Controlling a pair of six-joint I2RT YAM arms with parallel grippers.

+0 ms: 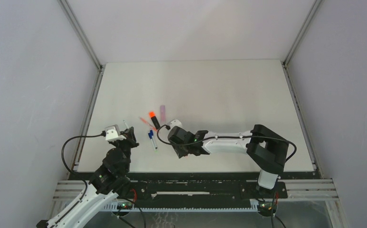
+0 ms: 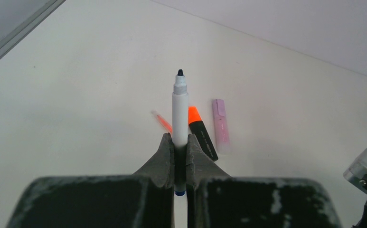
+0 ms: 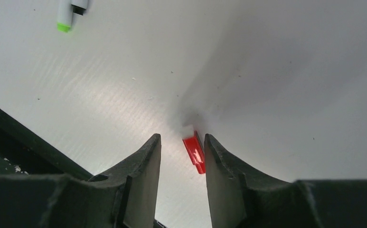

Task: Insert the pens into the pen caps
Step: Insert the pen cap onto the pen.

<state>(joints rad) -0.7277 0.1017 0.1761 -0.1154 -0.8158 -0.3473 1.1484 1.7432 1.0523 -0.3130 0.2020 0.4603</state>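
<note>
My left gripper (image 2: 180,140) is shut on a white pen (image 2: 180,111) with a dark bare tip that points forward and a blue rear end. In the top view this gripper (image 1: 127,133) sits at the table's near left. Beyond it lie a thin red pen (image 2: 163,122), a black orange-tipped highlighter (image 2: 202,135) and a lilac-pink highlighter (image 2: 220,123). My right gripper (image 3: 182,141) is open, low over the table, with a small red cap (image 3: 194,153) between the fingers, close against the right finger (image 3: 217,156). In the top view the right gripper (image 1: 185,148) hides the cap.
In the top view a blue pen (image 1: 151,139) lies between the two grippers, near the highlighter (image 1: 154,119), the lilac one (image 1: 163,112) and the red pen (image 1: 145,120). A pale pen with a green end (image 3: 69,13) lies ahead and left of the right gripper. The table's near edge (image 1: 195,172) is close.
</note>
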